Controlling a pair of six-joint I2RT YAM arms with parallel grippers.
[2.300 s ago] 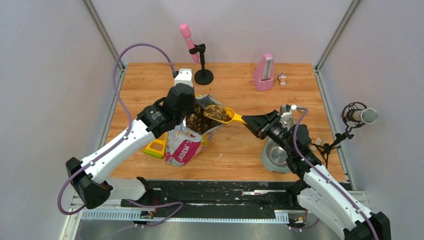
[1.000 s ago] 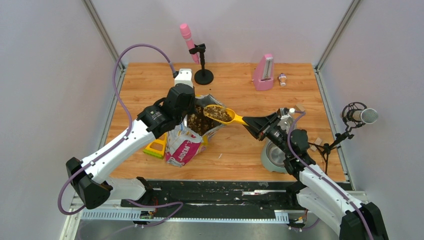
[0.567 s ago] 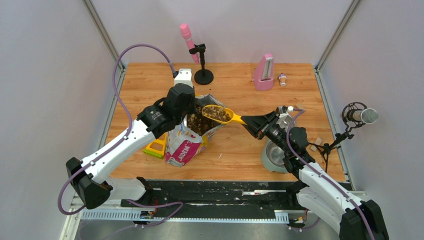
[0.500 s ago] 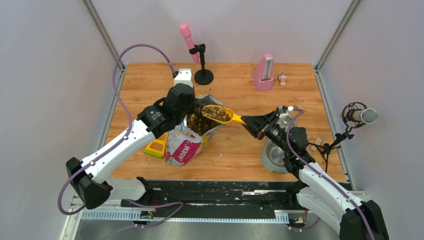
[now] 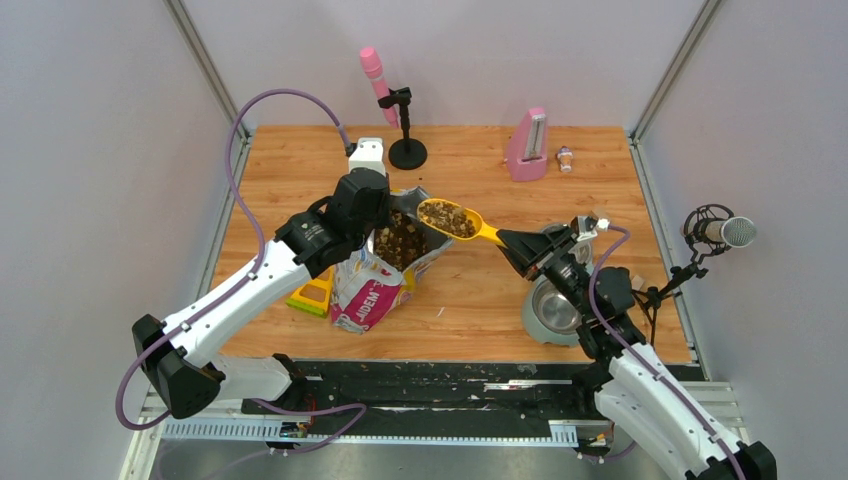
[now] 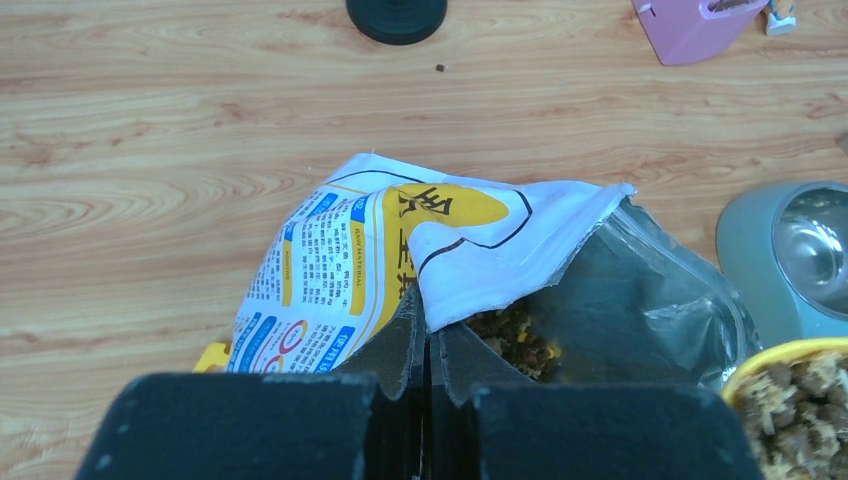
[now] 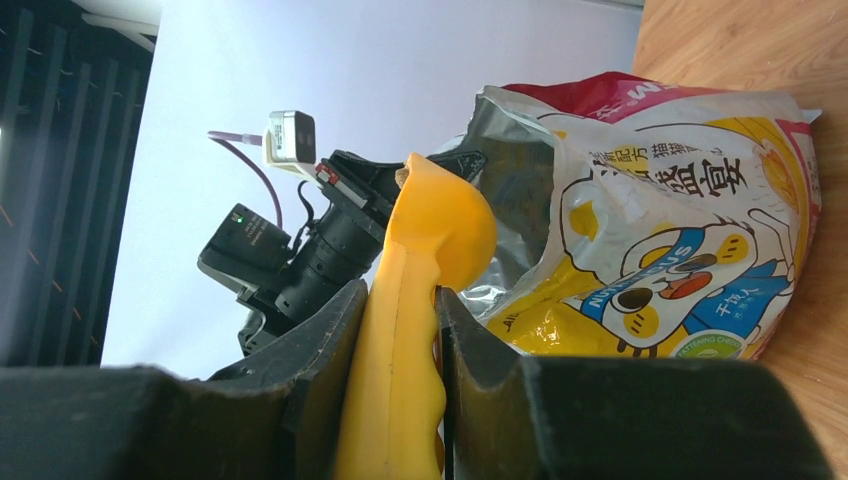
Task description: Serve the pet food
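Pet food (image 5: 447, 217) fills the yellow scoop (image 5: 485, 233), pinched by the right gripper (image 5: 506, 241), arm stretched leftward. Left gripper (image 6: 428, 365) pinches the bag (image 6: 350, 260) rim.

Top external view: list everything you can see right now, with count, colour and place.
pet food: many pellets, brown, heaped in the scoop and inside the open bag
scoop: one, yellow, raised at the bag's right edge
bag: one, yellow-white-pink print, table centre-left, open
bowl: one, grey with metal inside, near right, partly behind the right arm
flat object: one, yellow-green, left of the bag
pink microphone: one, on a black stand, far edge
metronome: one, pink, far right
small bottle-like item: one, pale, beside the metronome
grey microphone: one, off the table's right side
table: one, wood
left gripper: black, shut on the bag's rim
right gripper: black, shut on the scoop's handle
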